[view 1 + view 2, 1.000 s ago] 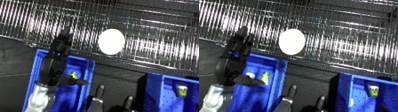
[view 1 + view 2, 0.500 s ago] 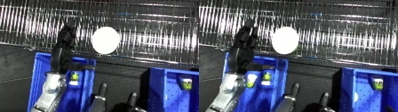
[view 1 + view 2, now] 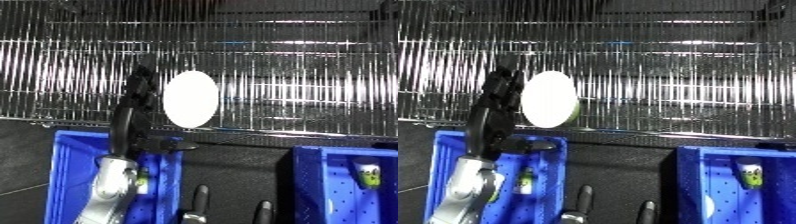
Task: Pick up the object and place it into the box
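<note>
A white oval object (image 3: 190, 98) stands upright against the wire rack (image 3: 293, 95) at the back; a greenish edge shows on it in the right eye view. My left hand (image 3: 131, 107) is raised just left of it, fingers straight up and thumb (image 3: 171, 146) sticking out to the right; whether the fingers touch the object I cannot tell. Under this hand lies the left blue bin (image 3: 64, 170), with a small white and yellow-green thing (image 3: 525, 183) in it. Only straight fingertips of my right hand (image 3: 201, 199) show at the bottom middle, holding nothing.
A second blue bin (image 3: 313, 190) stands at the lower right with a small white and green item (image 3: 369, 175) inside. Dark floor (image 3: 235, 165) separates the two bins. The rack's front rail (image 3: 266, 134) runs above both bins.
The camera has shifted. My left hand has come closer to the white object, and the gap between them has narrowed. The right fingertips stay at the bottom edge.
</note>
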{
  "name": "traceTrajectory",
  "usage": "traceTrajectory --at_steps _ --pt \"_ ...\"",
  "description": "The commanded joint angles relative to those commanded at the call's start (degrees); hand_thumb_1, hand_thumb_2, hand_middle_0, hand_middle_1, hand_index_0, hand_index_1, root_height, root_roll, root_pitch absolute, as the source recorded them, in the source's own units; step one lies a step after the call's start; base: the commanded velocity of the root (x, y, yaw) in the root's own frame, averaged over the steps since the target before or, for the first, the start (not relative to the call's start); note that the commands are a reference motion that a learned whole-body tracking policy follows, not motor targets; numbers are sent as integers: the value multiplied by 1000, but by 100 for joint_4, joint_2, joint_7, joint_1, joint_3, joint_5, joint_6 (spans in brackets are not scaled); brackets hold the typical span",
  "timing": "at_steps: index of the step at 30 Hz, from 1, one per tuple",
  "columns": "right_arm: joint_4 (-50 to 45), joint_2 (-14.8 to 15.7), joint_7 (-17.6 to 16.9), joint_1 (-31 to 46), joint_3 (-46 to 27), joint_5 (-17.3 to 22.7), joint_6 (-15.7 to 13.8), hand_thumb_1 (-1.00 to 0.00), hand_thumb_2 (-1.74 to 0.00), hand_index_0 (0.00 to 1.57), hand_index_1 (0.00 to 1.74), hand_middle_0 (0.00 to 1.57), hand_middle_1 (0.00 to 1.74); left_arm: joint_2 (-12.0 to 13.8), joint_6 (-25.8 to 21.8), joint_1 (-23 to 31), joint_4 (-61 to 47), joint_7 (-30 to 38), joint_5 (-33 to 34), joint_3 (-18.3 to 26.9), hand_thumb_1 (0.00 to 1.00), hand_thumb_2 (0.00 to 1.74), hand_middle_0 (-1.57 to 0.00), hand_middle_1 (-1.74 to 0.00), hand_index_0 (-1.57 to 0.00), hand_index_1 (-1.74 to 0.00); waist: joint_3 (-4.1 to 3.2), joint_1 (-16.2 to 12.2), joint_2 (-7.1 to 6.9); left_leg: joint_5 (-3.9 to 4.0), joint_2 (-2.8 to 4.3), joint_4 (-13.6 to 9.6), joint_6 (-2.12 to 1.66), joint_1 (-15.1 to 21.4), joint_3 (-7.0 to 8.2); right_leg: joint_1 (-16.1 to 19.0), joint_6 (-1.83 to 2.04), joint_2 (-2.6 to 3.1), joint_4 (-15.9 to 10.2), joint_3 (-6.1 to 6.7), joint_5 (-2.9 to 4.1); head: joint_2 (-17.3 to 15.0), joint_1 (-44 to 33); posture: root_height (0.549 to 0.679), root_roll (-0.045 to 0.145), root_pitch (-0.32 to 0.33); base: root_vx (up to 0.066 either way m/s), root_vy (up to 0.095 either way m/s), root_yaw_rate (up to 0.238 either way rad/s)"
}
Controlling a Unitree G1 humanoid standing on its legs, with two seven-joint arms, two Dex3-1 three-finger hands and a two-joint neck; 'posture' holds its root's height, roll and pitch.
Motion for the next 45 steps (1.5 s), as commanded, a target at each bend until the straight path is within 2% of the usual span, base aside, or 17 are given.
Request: traceTrajectory --at_steps 8,18,27,35,38,45 --pt "-283 46 50 72 52 254 -32 0 0 0 0 0 0 8 107 -353 285 -17 1 -82 0 0 0 0 0 0 0 -138 -72 -37 25 70 -3 -132 19 -132 31 33 14 32 31 177 -70 630 -19 95 -7 8 -53" --pt "-351 128 24 92 156 299 -111 0 0 0 0 0 0 -23 226 -791 650 -121 -185 -124 500 870 -785 -870 -785 -870 0 -273 -118 -74 38 89 -7 -172 49 -198 58 41 -2 78 47 237 -212 630 -18 105 -3 5 -33" --pt "-355 159 -12 77 194 248 -156 0 0 0 0 0 0 -26 231 -845 782 -170 -210 -114 950 1653 -1492 -1653 -1492 -1653 0 -274 -93 -61 41 1 -36 -81 59 -127 52 20 -76 78 33 175 -271 632 -14 105 5 -1 13" --pt "-252 140 -219 74 148 50 -226 0 0 0 0 0 0 52 187 -555 760 -101 -213 14 950 1653 -1492 -1653 -1492 -1653 0 -173 5 -21 3 -138 -60 41 43 -13 29 -29 -166 28 5 85 -161 635 -6 105 -3 -7 63" --pt "-222 105 -342 123 71 3 -251 0 0 0 0 0 0 125 162 -247 598 -102 -399 127 950 1653 -1492 -1653 -1492 -1653 0 -90 107 3 -49 -203 -62 86 26 17 15 -69 -179 0 -15 34 35 637 -1 106 -20 2 127" --pt "-67 73 -359 329 -214 99 -387 0 0 0 0 0 0 163 -188 713 78 -333 -796 566 950 1653 -1492 -1653 -1492 -1653 0 148 379 63 -184 -351 -68 194 1 105 -20 -177 -220 -68 -69 -34 467 639 13 105 -34 3 145"
